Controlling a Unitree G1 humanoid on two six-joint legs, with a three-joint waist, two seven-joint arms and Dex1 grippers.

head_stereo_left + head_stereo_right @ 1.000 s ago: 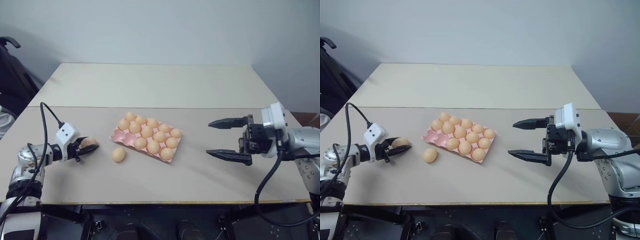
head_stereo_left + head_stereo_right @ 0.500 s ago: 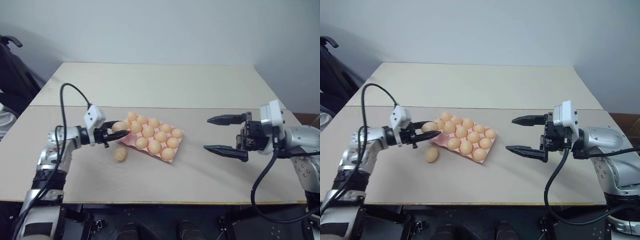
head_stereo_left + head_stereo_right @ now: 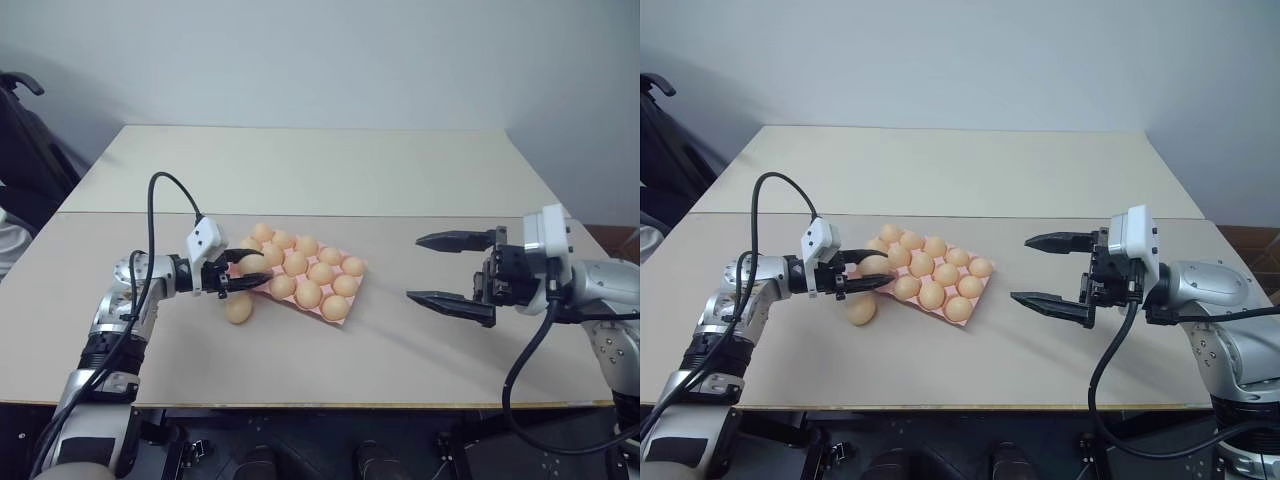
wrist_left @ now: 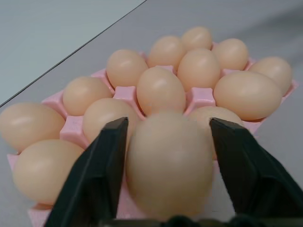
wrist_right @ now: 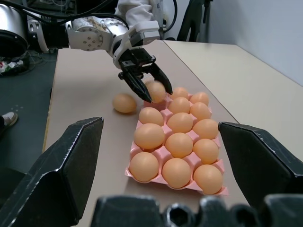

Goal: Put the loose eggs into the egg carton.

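Table [image 3: 300, 170]: beige top in two sections, seam running left to right just far of the carton; pale wall beyond the far edge. Dark chair-like shape [image 3: 25, 140] off the far-left corner, partly cut off.

Right gripper [image 3: 455, 272] hung above the table at right, well apart from the carton, pointing left, fingers spread wide, holding nothing. Black cable looped below its wrist.

Left gripper [image 3: 247, 277] sat at the carton's near-left corner, pointing right. An egg [image 4: 169, 163] lay between its two fingers [image 4: 102, 179]; the fingers stood slightly parted from the shell, so the pinch looked loosened rather than tight. Whether the egg already rested in its cup could not be told.

Egg carton [image 3: 345, 262]: pink, mid-table, set at a slant. Thirteen eggs were seated in its cups, the corner cup under the left gripper being the fourteenth.

One loose egg [image 3: 238, 309] lay on the table just near of the left gripper, beside the carton's near-left corner.

No readable writing or labels anywhere.
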